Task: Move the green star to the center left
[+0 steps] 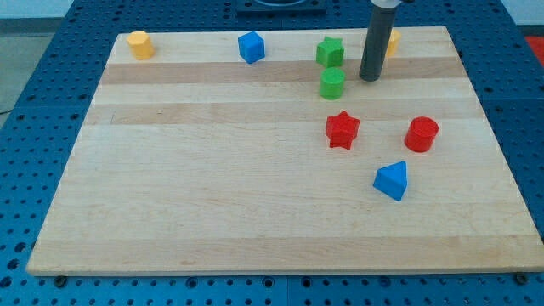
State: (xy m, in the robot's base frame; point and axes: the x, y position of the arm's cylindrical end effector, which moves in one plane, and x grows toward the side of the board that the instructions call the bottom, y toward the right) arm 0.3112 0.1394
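The green star (pixel 331 52) sits near the view's top edge of the wooden board (pixel 212 195), right of centre. A green cylinder (pixel 332 83) stands just below it. My tip (pixel 369 79) is on the board to the right of both, level with the green cylinder and a small gap away from it. The rod partly hides a yellow block (pixel 390 41) behind it.
A red star (pixel 342 129) and a red cylinder (pixel 422 134) lie below my tip. A blue triangular block (pixel 392 180) lies lower right. A blue block (pixel 251 47) and a yellow block (pixel 139 43) sit along the top edge at the left.
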